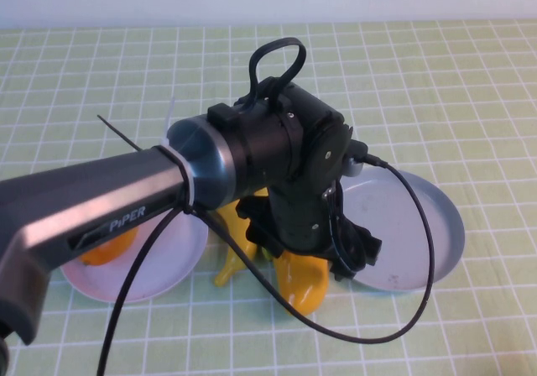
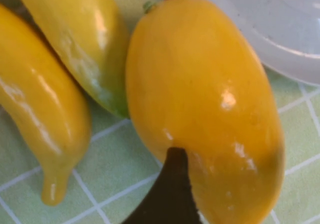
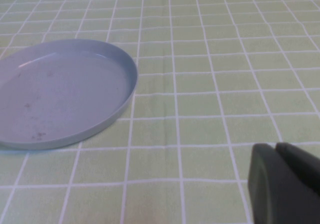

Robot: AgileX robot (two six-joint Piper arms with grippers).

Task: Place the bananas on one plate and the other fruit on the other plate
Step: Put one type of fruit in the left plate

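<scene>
Mango-like fruit [image 1: 304, 282] on cloth between pink plate [image 1: 172, 258] and grey-blue plate [image 1: 436, 225], beside bananas [image 1: 235, 240].
Left gripper [image 1: 312, 254] over it, jaws wide, gripping it; right gripper [image 3: 285, 184] closed, empty, near grey-blue plate.

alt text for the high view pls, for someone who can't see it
The left arm reaches across the green checked tablecloth, its left gripper lowered over an orange-yellow mango-like fruit lying between two plates. Beside that fruit lie yellow bananas; the pink plate holds another orange fruit, and the grey-blue plate is empty.

Grey PiPER-marked arm [image 1: 101, 212], black cable [image 1: 419, 250]
</scene>
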